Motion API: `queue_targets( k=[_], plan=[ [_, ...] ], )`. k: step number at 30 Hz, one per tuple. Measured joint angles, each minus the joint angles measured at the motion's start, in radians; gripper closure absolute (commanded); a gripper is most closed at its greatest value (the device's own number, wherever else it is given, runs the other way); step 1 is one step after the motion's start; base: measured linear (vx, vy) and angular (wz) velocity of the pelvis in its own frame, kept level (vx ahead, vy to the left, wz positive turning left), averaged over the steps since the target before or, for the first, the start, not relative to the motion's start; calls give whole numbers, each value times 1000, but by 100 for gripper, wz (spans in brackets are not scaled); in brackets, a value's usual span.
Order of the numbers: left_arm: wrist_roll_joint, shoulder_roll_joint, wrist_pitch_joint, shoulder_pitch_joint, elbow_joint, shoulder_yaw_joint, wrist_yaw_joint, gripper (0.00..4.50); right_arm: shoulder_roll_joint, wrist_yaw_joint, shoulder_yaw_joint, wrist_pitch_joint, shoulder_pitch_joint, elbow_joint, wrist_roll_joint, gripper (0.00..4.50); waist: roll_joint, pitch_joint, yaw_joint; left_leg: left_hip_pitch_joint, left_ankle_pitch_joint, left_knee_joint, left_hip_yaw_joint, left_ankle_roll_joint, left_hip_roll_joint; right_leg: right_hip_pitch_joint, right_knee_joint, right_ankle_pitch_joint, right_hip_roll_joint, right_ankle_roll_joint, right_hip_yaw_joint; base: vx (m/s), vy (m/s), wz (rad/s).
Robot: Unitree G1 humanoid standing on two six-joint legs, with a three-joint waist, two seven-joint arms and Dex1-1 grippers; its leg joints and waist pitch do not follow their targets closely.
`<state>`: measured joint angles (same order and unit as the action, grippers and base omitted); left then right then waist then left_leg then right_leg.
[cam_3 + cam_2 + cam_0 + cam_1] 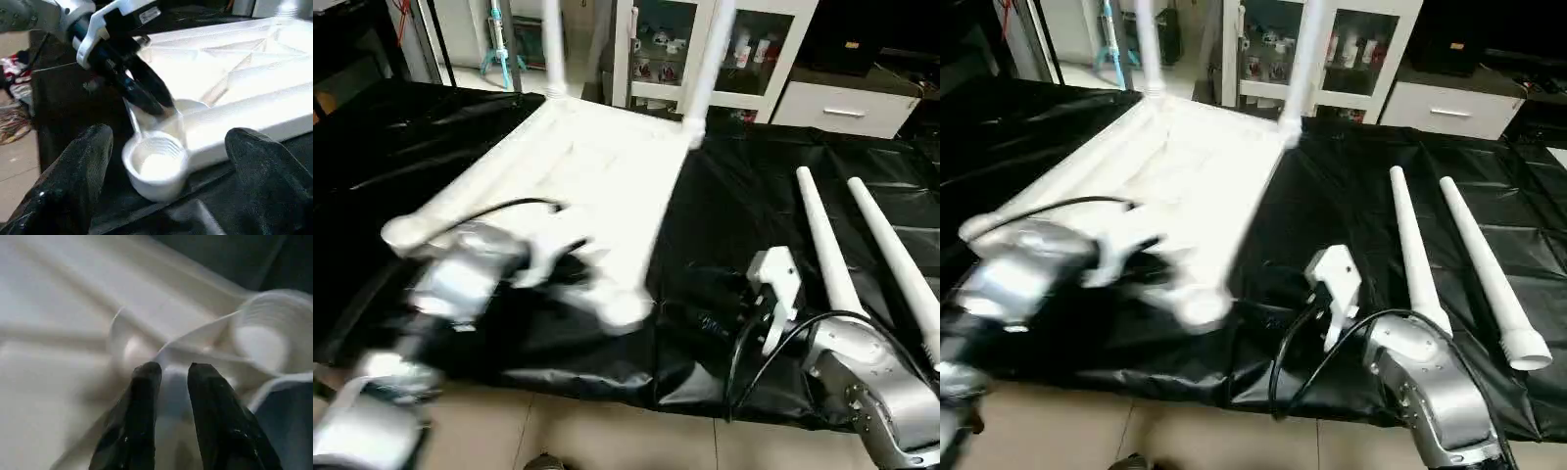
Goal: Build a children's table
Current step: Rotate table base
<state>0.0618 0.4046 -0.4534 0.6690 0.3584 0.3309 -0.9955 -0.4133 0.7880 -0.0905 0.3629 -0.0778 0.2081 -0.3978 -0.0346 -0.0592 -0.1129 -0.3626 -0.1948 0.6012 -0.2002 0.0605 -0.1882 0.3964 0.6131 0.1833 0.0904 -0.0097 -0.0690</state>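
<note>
The children's table top (597, 166) lies upside down on the black cloth, ribs facing up. Two white legs (553, 44) (705, 69) stand upright in its far corners. Two loose tapered legs (827, 255) (901, 264) lie side by side on the cloth to the right. My left gripper (168, 369) is shut on a thin rib of the top, right beside the empty near corner socket (155, 164). My right gripper (173, 139) is open just in front of that socket, one finger on each side and touching nothing.
Black cloth (754, 196) covers the work table, whose front edge runs just ahead of my forearms above the tiled floor. A glass-door cabinet (744, 49) and a white drawer unit (847, 108) stand behind the table.
</note>
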Motion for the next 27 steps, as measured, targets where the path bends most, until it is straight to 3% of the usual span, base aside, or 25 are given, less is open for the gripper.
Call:
queue_targets(
  k=[6,14,17,23,27],
  plan=[
    [-58,-23,192,14,1,-24,-30,327,-5,-7,13,-2,1,-3,0,52,2,1,15,-4,1,0,0,-1,-2,5,0,0,-2,0,0,0,0,0],
    [-66,101,258,17,21,-1,-214,280,-62,26,44,-2,37,7,-13,52,2,1,20,-3,1,0,0,-1,-1,4,0,0,-2,1,0,0,0,0],
    [-35,114,325,14,81,35,-236,253,-72,34,44,-2,45,7,-10,52,3,1,20,-3,1,0,0,-1,-1,4,0,0,-2,1,0,0,0,0],
    [2,84,399,15,169,62,-232,253,-73,41,44,-2,45,6,-10,52,3,1,21,-3,1,0,0,-1,-1,4,0,0,-2,0,0,0,0,0],
    [63,44,473,61,304,93,-159,253,-75,41,43,-2,45,5,-10,52,3,1,20,-3,1,1,0,-1,-1,4,0,0,-2,0,0,0,0,0]
  ],
)
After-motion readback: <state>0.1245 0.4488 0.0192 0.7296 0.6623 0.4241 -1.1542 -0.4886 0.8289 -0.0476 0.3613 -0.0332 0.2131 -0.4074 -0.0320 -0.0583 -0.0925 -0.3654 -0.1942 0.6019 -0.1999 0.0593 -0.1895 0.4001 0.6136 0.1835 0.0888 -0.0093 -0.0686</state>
